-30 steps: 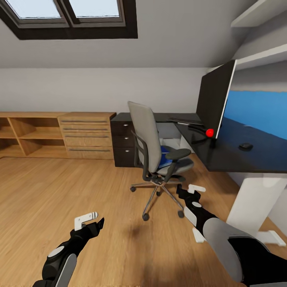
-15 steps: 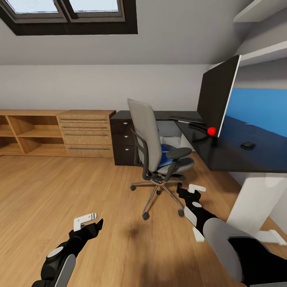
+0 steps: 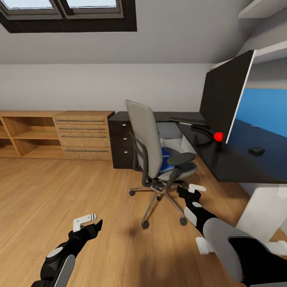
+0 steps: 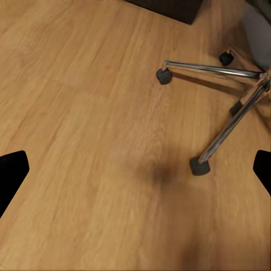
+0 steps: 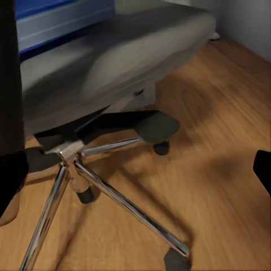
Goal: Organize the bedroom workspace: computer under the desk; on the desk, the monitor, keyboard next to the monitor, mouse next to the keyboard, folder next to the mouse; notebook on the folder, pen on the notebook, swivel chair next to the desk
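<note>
**Beside the bench: swivel chair stock-take, folder on the seat**

- Swivel chair point(image 3: 153, 153): stands on the wooden floor point(image 3: 59, 191) just off the bench point(image 3: 223, 157), backrest toward the robot's left. Judged free-rolling on its castors and prone to spin; push low on the seat or armrest, not the backrest.
- Folder point(image 3: 166, 156): bright blue, flat on the seat, partly hidden by the near armrest. Judged light, thin and slippery, likely to flex; take it by an overhanging edge, pinching across its thickness.
- Monitor point(image 3: 227, 99): upright on the bench, seen nearly edge-on.
- Keyboard point(image 3: 186, 119): a dark slim shape to the left of the monitor, probably this item.
- Mouse point(image 3: 257, 150): on the bench, well apart from the keyboard.
- Left pincer point(image 3: 88, 221): spread, empty, over bare floor.
- Right pincer point(image 3: 190, 190): spread, empty, low beside the chair's chrome base point(image 5: 84, 164).
- Wooden dresser point(image 3: 81, 135): against the far wall.
</note>
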